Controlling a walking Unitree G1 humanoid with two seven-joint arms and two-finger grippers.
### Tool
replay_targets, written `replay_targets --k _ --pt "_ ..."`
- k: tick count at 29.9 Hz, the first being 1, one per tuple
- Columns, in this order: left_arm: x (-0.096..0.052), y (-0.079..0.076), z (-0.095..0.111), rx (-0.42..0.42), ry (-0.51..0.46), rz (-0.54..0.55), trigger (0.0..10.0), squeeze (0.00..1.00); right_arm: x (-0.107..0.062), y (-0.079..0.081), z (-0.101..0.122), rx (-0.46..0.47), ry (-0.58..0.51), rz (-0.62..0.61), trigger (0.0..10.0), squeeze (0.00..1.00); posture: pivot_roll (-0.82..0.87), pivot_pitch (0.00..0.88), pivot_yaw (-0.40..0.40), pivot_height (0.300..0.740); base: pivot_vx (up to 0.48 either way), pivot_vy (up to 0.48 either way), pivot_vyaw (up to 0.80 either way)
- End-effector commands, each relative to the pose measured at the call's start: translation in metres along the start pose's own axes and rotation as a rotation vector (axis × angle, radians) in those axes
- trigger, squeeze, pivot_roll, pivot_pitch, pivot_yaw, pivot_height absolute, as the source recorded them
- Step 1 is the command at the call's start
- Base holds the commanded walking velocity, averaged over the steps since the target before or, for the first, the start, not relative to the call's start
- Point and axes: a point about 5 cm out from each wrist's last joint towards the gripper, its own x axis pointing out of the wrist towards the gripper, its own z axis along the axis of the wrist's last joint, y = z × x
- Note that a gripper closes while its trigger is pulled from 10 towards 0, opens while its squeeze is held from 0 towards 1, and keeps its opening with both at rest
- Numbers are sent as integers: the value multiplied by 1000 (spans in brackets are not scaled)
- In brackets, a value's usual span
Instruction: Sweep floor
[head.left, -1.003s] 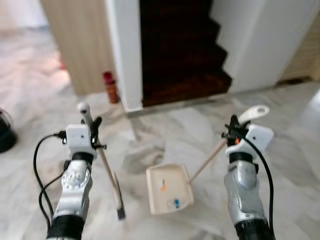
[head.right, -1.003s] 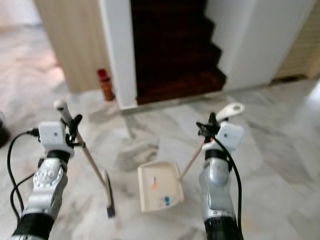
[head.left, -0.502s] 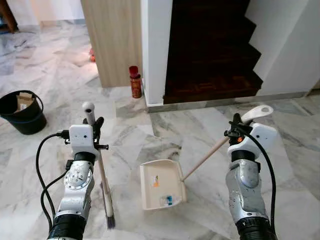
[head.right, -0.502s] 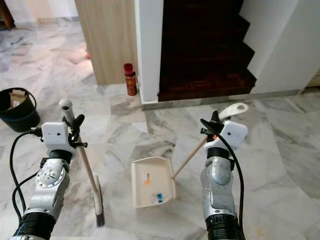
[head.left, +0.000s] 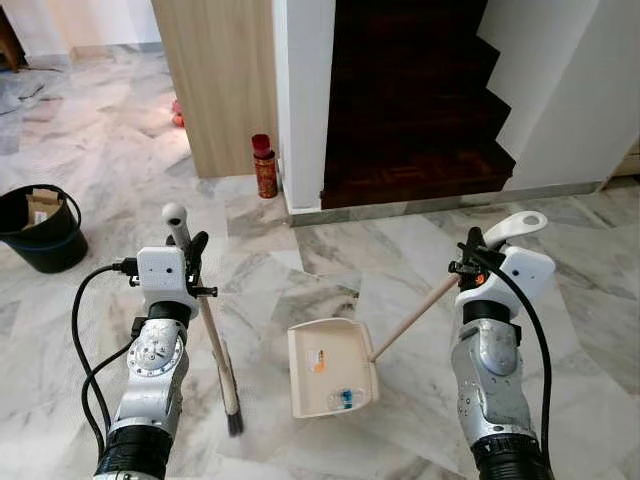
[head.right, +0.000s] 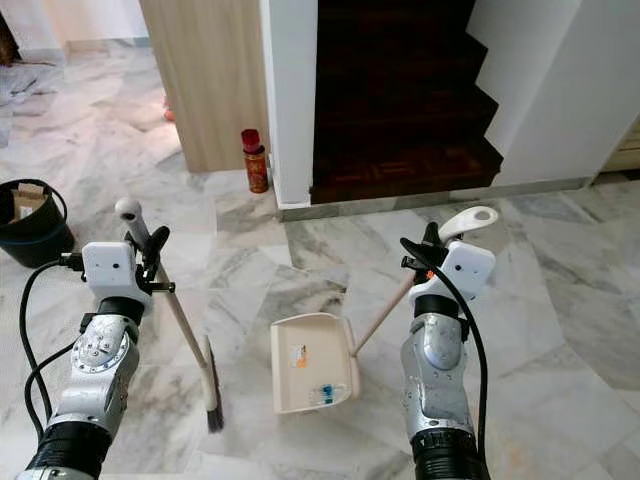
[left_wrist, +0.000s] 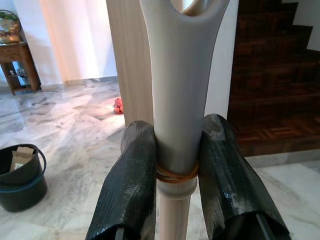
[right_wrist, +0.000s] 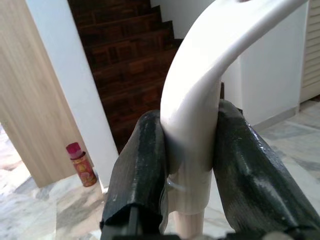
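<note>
On grey-veined marble floor (head.left: 420, 400) before dark stairs: left gripper (left_wrist: 175, 165) clamped on wooden-handled broom (head.left: 215, 345), right gripper (right_wrist: 192, 160) clamped on cream plastic long-handled dustpan (head.left: 330, 367) already holding small debris bits (head.left: 343, 398); sweeping seemingly mostly done, emptying left.

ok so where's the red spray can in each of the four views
Left eye view: red spray can stands on the floor at upper centre-left, against the white pillar.
Right eye view: same spot, by the pillar's foot.
Left wrist view: not in it; the broom handle covers the middle.
Right wrist view: low at the left, beside the pillar.
Shared landmark: the dark wooden stairs.
</note>
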Motion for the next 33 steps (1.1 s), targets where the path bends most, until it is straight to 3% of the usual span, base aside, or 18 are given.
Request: replay_targets --k 1,33 --pt "4 4 6 9 -21 2 10000 0 4 3 9 17 -42 2 10000 0 -79 39 -7 740 0 259 0" --pt "6 2 8 0 -24 -10 10000 0 6 6 11 24 -38 18 10000 0 -49 52 4 740 0 263 0"
